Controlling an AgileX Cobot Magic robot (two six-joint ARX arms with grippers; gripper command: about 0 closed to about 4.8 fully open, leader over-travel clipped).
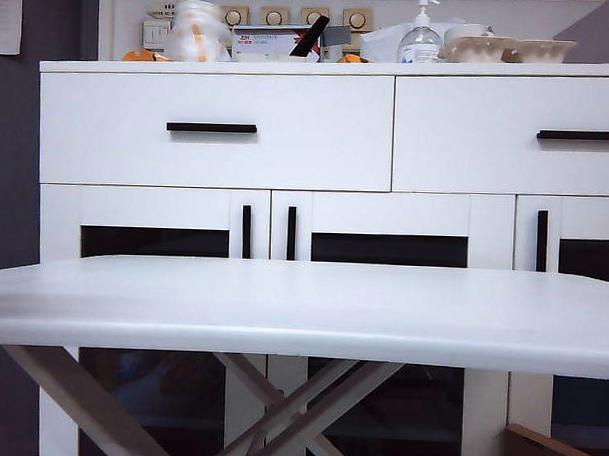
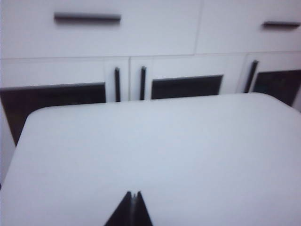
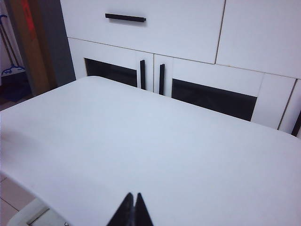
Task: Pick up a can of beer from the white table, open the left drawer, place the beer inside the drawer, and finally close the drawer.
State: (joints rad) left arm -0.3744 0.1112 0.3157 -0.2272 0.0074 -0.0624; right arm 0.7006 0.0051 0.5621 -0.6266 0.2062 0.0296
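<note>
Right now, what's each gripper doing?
Left gripper: shut, empty, above the white table.
Right gripper: shut, empty, above the same table.

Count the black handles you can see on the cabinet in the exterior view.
5. Two horizontal: left drawer and right drawer. Three vertical on the doors below: a pair near the middle and one at right. More may lie beyond the frame.

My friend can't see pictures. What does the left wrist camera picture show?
The left gripper points out over the bare white table with its jaws shut and nothing held. Beyond the table stands a white cabinet with the left drawer closed, its black bar handle across the front, and dark-paned doors below. No can of beer shows.
</note>
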